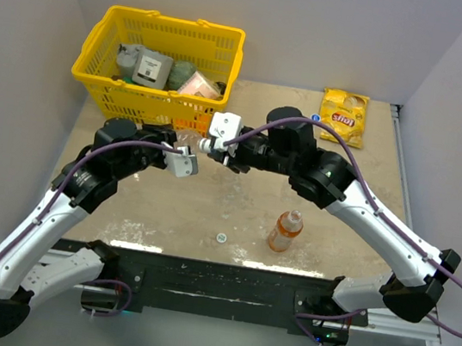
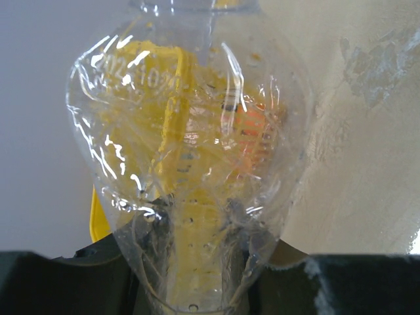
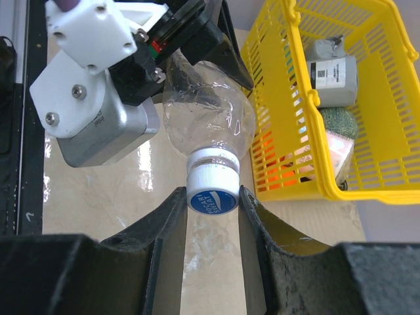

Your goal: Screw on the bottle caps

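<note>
I am clamping my right gripper [image 3: 212, 200] onto the blue-topped white plastic screw cap [image 3: 212, 189] sitting on the neck of the clear, colourless plastic bottle [image 3: 207, 121], which I am grasping by its body in my left gripper [image 1: 182, 142] and holding on its side in the air just beside the yellow plastic basket [image 1: 137, 105], above the beige table [image 1: 207, 213].

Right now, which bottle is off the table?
The clear bottle, held up by the left tool with the right tool on its cap; the orange bottle stands on the table.
</note>
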You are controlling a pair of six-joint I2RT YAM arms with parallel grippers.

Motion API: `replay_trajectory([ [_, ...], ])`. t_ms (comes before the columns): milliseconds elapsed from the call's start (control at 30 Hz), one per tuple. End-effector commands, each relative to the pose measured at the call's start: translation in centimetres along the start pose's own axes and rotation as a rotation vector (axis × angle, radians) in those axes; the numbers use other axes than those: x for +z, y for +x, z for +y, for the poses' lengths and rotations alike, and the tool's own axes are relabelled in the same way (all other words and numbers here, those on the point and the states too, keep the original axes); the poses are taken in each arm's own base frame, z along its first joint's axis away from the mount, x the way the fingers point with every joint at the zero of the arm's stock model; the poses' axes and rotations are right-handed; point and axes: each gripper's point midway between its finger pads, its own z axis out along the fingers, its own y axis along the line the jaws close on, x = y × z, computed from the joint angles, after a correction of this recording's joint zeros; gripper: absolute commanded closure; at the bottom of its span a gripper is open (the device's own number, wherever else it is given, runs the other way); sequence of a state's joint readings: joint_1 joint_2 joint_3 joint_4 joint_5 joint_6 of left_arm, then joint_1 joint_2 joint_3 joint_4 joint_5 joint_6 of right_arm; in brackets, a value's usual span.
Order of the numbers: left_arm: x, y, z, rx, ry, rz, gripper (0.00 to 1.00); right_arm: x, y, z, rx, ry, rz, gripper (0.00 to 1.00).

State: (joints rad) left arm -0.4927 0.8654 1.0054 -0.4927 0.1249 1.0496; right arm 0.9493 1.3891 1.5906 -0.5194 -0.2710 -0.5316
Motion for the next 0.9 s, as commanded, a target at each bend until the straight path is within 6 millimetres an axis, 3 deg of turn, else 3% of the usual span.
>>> replay_trajectory([
  [0,-1.2,-4.4,5.3,0.04,-0.214,-0.173,1.0,1.1,0.2,0.1,0.099,0.03,0.017,1.0],
  [100,-1.1,-4.9,5.5,0.003,-0.22,-0.196,1.0,1.3,0.0,-1.0,0.175,0.106,0.001,1.0],
  [300,-1.1,-5.3,5.5,0.028,-0.234,-0.222,1.0,2.2,-0.4,0.1,0.103,0.056,-0.002,1.0],
  [467,-1.6,-5.6,6.6,0.094,-0.34,-0.246,1.0,3.0,-1.2,1.1,0.159,-0.012,-0.032,1.0],
  [567,-1.6,-5.8,6.8,0.153,-0.36,-0.247,1.0,3.5,-2.0,2.4,0.227,-0.083,-0.06,1.0],
  [667,-2.1,-6.6,8.4,0.178,-0.441,-0.261,1.0,4.0,-2.7,2.8,0.313,-0.109,-0.073,1.0],
  [867,-1.9,-7.6,8.2,0.271,-0.533,-0.245,1.0,4.1,-3.5,1.1,0.552,-0.16,-0.132,1.0],
])
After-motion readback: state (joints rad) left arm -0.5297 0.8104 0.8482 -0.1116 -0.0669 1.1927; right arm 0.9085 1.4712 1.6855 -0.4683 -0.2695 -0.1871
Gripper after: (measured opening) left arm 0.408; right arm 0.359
